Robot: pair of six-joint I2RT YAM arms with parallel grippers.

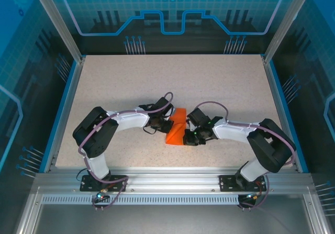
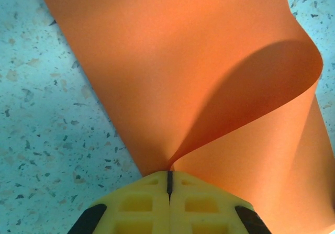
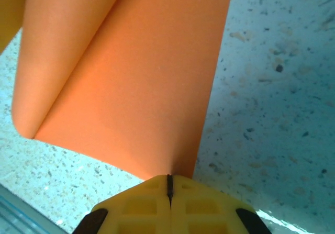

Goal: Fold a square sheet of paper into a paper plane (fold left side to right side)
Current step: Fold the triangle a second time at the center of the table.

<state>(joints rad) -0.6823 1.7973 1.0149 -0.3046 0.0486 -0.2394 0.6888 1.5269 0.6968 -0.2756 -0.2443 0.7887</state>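
Trouble brewing: thin bright orange square sheet of paper (image 1: 178, 127) is sitting curled near the middle of the speckled tabletop (image 1: 209, 82), with left end effector (image 2: 169, 179) and right end effector (image 3: 169, 184) both clamping its edges. I'm guessing uneven pulling is risking a tear or crooked crease.

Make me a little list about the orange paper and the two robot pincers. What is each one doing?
thing: orange paper
shape: bent over itself in a soft curve, not flat
place: middle of the speckled table, between the two arms
left pincer: shut, pinching the paper's edge
right pincer: shut, pinching the paper's edge
plane: not made yet
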